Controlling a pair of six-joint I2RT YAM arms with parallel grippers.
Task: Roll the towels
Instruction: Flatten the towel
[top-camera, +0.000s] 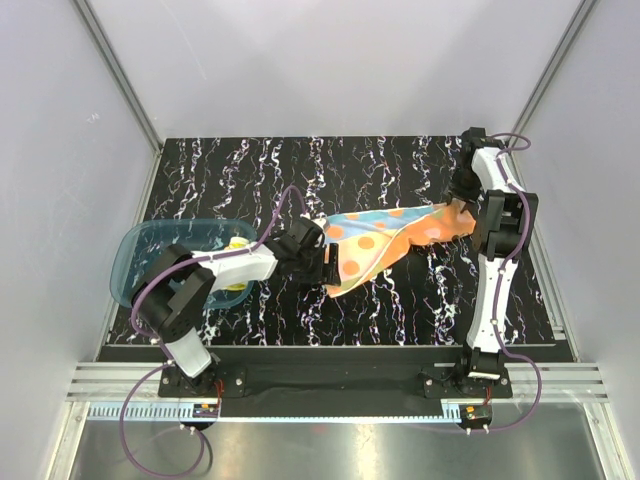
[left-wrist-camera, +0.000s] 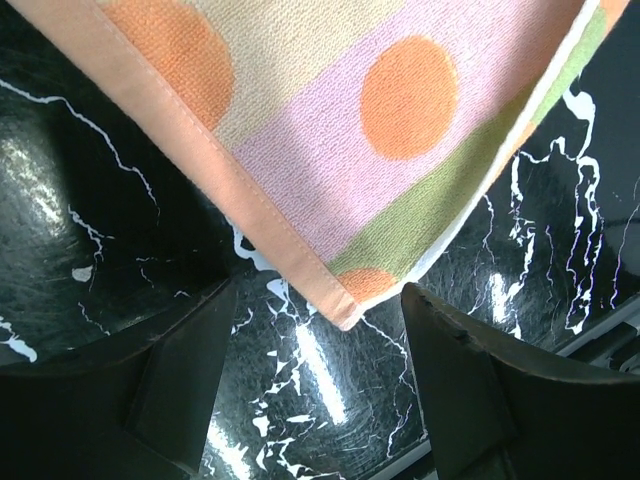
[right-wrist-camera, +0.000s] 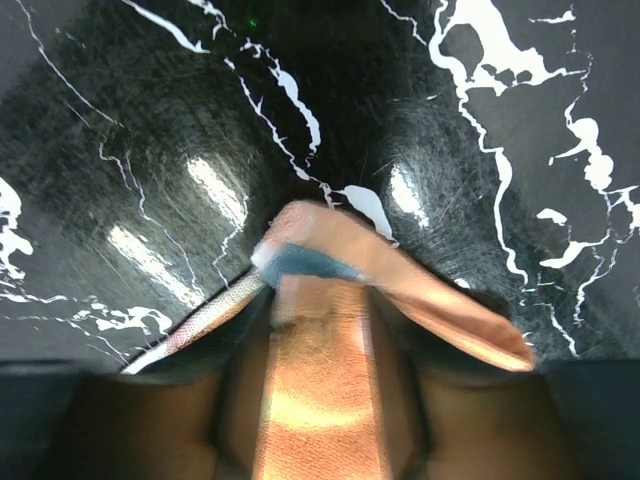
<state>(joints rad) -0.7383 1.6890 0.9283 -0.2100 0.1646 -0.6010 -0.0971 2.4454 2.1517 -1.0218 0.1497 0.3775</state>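
**A:** One container only: a translucent blue tray (top-camera: 132, 265) at the left end of the bench (top-camera: 400, 310).

**B:** What's in it?

**A:** The yellow towel (top-camera: 237, 243), toward the tray's right side. The left arm (top-camera: 235, 266) crosses over it, so only a scrap shows. Flat or rolled, I can't tell.

**B:** And the other one?

**A:** The orange towel (top-camera: 385, 245) is outside the tray, to its right, about mid-bench. It is opened out, spotted face up, with orange dots on bands of light blue, yellow and pink.

**B:** Which way does it run?

**A:** Its long axis is a diagonal, near-left to far-right. The broad end points near-left, and the cloth narrows to a bunched neck at the far-right.

**B:** Left jaws?

**A:** Open, standing wide apart at the towel's near-left corner. In the left wrist view the hemmed tip of that corner sits between the two fingers (left-wrist-camera: 180, 390) and touches neither.

**B:** Right jaws?

**A:** At the end of the right arm (top-camera: 490, 290), partly open around the bunched far-right end of the orange towel. The right wrist view shows the cloth lying loose between them, with folds spilling out ahead over the bench.
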